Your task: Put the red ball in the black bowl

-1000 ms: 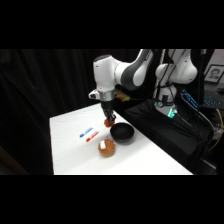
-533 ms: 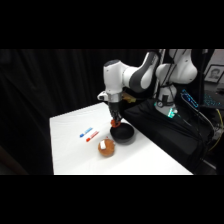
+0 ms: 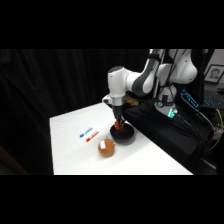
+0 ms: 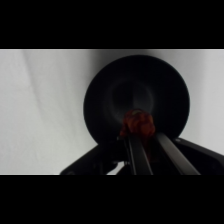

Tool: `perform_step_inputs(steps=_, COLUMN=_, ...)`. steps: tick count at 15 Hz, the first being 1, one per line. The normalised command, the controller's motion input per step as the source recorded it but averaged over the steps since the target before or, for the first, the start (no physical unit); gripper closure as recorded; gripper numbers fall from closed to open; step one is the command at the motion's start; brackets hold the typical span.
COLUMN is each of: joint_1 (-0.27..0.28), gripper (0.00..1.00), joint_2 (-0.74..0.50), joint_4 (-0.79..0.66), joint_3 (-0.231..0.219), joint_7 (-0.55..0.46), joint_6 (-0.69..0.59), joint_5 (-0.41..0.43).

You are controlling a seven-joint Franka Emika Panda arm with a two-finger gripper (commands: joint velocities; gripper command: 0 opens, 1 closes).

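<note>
Nearest the camera in the side view, the orange-brown rounded object [image 3: 106, 147] with its white patch sat toward the front edge of the surface [image 3: 70, 150], and the red marker [image 3: 92, 136] and blue marker [image 3: 86, 132] lay behind it toward the left edge. Beyond them the black bowl [image 3: 121, 134] stood by the right edge, with the gripper [image 3: 118, 125] reaching down into it from above. In the wrist view the red ball [image 4: 138, 124] was pinched between the two fingers [image 4: 169, 150], which were drawn close together on it, and it hung over the near part of the bowl's dark inside [image 4: 135, 97]. The risk, as I judged it, was a release this close to the near rim: the ball could strike the wall, bounce or roll out onto the surface, or the fingers could nudge the light bowl as they parted
</note>
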Motion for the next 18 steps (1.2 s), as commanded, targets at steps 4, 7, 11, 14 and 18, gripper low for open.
perform_step_inputs(steps=4, joint_1=-0.049, gripper=0.27, joint_2=0.01, joint_4=-0.03, joint_3=0.011, joint_7=-0.06, joint_6=0.14, joint_5=0.095)
perform_step_inputs(steps=7, joint_1=-0.038, gripper=0.02, joint_2=-0.11, joint_4=-0.03, joint_3=-0.009, joint_7=-0.02, joint_6=-0.03, joint_5=0.007)
perform_step_inputs(steps=11, joint_1=-0.009, gripper=0.0, joint_2=-0.32, joint_4=-0.05, joint_3=-0.026, joint_7=0.11, joint_6=-0.24, joint_5=-0.13)
perform_step_inputs(steps=14, joint_1=-0.023, gripper=0.0, joint_2=-0.38, joint_4=-0.01, joint_3=-0.022, joint_7=0.12, joint_6=-0.34, joint_5=-0.146)
perform_step_inputs(steps=18, joint_1=-0.052, gripper=0.0, joint_2=-0.33, joint_4=0.08, joint_3=-0.016, joint_7=0.06, joint_6=-0.37, joint_5=-0.12)
